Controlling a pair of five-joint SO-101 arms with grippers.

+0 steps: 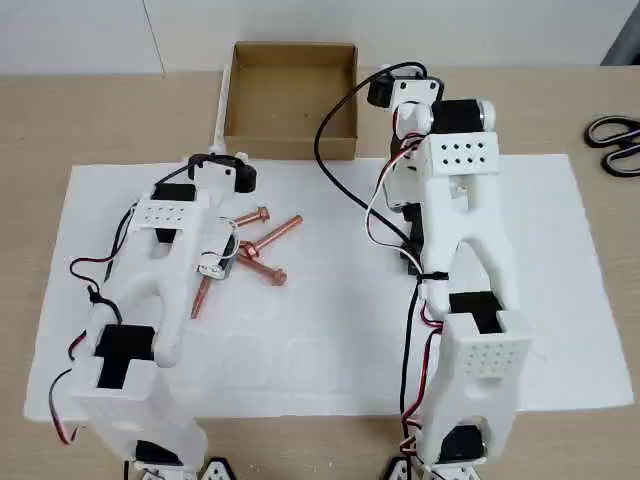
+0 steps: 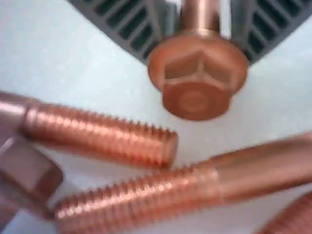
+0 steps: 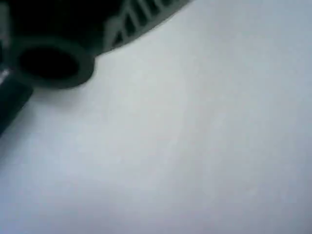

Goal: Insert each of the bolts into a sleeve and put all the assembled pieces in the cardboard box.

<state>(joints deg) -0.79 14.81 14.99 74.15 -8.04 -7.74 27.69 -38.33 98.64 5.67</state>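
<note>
Several copper bolts lie on the white sheet (image 1: 330, 330) beside my left gripper (image 1: 228, 256): one (image 1: 251, 216), a longer one (image 1: 273, 235), one (image 1: 263, 269) and one (image 1: 201, 297). In the left wrist view my left gripper (image 2: 197, 46) is shut on the shaft of a flange-head bolt (image 2: 197, 80), just above two threaded bolts (image 2: 97, 136) (image 2: 170, 190). My right gripper (image 1: 410, 255) is low over the sheet, mid-table. In the right wrist view it (image 3: 73, 46) holds a black sleeve (image 3: 48, 66) whose open end faces the camera. The cardboard box (image 1: 290, 135) stands at the back.
Black scissors (image 1: 615, 140) lie on the wooden table at the far right. The sheet's front half, between and before the arms, is bare. Cables loop from the right arm toward the box.
</note>
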